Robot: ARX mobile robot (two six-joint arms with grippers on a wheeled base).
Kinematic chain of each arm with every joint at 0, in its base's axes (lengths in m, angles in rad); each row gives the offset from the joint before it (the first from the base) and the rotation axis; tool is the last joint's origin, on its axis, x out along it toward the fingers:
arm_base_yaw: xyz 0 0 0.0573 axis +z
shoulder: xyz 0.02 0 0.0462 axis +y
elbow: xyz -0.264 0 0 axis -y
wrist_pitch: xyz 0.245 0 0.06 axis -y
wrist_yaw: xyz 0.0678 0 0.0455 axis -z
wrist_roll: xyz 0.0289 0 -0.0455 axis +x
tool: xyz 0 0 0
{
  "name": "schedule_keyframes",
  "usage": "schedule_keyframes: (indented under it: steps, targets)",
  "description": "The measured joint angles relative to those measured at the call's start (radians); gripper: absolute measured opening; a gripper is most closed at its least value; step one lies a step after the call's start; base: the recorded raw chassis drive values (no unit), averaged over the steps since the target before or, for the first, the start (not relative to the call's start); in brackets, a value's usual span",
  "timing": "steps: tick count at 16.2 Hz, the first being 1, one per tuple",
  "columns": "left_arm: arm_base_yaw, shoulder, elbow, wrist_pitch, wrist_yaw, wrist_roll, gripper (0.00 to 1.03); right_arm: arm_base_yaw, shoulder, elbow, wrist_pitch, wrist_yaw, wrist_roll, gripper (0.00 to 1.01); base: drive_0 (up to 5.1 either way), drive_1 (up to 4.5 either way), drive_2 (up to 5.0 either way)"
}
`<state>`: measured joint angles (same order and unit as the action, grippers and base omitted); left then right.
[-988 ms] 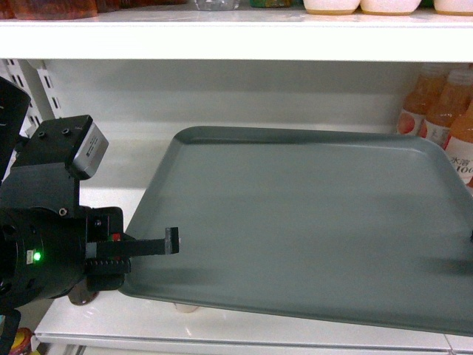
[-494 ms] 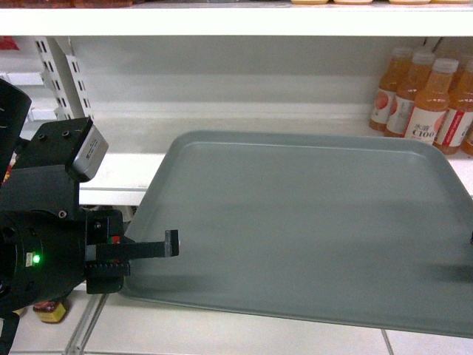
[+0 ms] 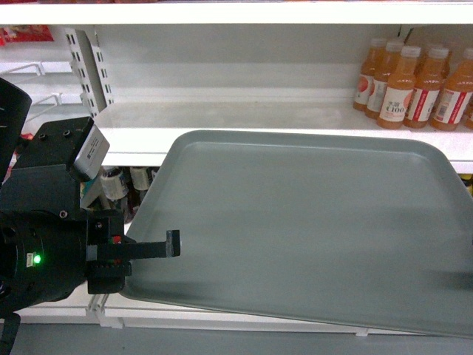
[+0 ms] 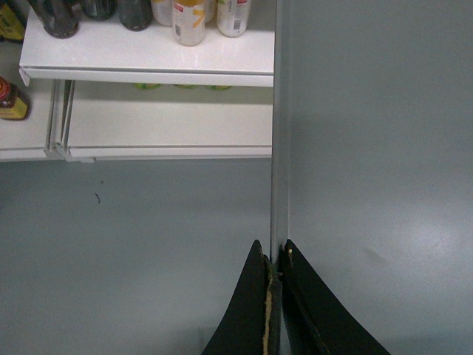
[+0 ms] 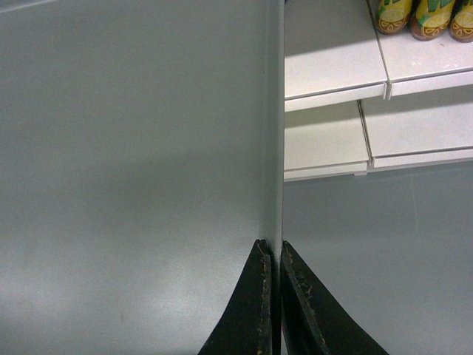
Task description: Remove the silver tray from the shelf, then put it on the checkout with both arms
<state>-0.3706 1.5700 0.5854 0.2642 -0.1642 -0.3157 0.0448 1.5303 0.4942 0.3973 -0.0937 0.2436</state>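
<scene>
Silver tray (image 3: 310,222) hangs clear of the shelf (image 3: 222,122), rims pinched by left gripper (image 4: 275,259) and right gripper (image 5: 272,255); keep both level while carrying to checkout.

From the head view, the silver tray (image 3: 310,229) runs off the right edge, so its right rim and the right pincer gripping it are cut off there. The tray hides the shelf (image 3: 222,122) front below. The juice bottles' (image 3: 410,85) finer label print is too small to read.
</scene>
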Motion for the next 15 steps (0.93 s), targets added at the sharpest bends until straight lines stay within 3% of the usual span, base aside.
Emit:
schedule_keyframes:
  steps: [15]
  targets:
    - [0.001, 0.0, 0.0, 0.0, -0.001, 0.0, 0.03, 0.0, 0.0, 0.0, -0.001, 0.001, 0.0, 0.02, 0.1, -4.25, 4.4]
